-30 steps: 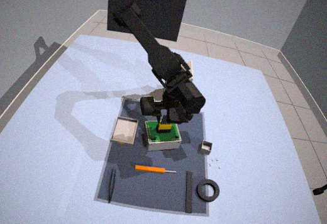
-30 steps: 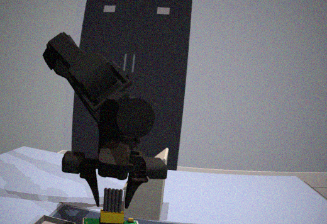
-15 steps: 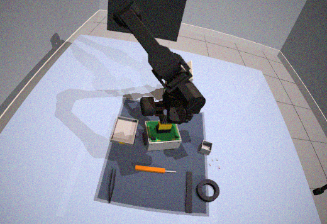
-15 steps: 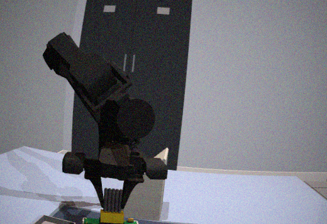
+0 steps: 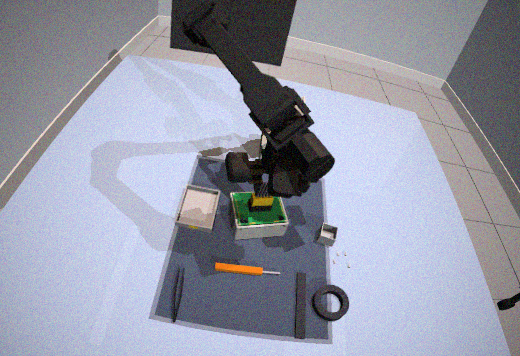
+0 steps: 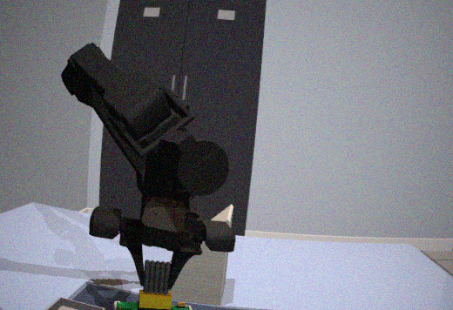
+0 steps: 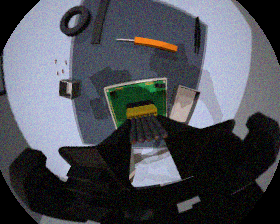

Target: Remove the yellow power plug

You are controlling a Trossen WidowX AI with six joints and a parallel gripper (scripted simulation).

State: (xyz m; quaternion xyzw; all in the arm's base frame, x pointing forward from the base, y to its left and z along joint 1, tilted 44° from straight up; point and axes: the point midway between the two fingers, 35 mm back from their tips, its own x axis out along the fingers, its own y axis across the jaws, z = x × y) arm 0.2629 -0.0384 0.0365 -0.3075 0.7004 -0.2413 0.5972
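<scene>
Yellow power plug (image 5: 262, 200) (image 6: 154, 300) (image 7: 142, 111): upright in the dark socket (image 5: 257, 207) on the green circuit board (image 5: 275, 216) (image 6: 124, 306) (image 7: 123, 102), well inside the edges of the pale worktop (image 5: 400, 191) (image 6: 348, 275) (image 7: 31, 60). Directly under the hand (image 5: 262, 186) (image 6: 156, 287) (image 7: 146, 122), with no sideways offset worth mentioning. Long axis of the housing running roughly from the worktop's left edge towards its right edge in the top view, one finger near each narrow end. Only one arm, so no choice of reach.

In looks, a squat, bright yellow block, with a row of ribbed grey leads (image 5: 260, 189) (image 6: 158, 275) (image 7: 147, 129) rising from the top. Black socket visible beneath in the top view; apparently still seated.

Hand clenched on the plug by its lead end, fingertips low against the outer leads, just above the yellow housing. Probably a firm enough hold for loosening to begin: small rocking first, then lift only once free. Main risk: slipping up the leads, or dragging the board along.

Grey tray (image 5: 200, 198) (image 6: 78, 302) (image 7: 183, 104) beside the board, on the side nearer the worktop's left edge in the top view. Carry and release there still to do.
</scene>
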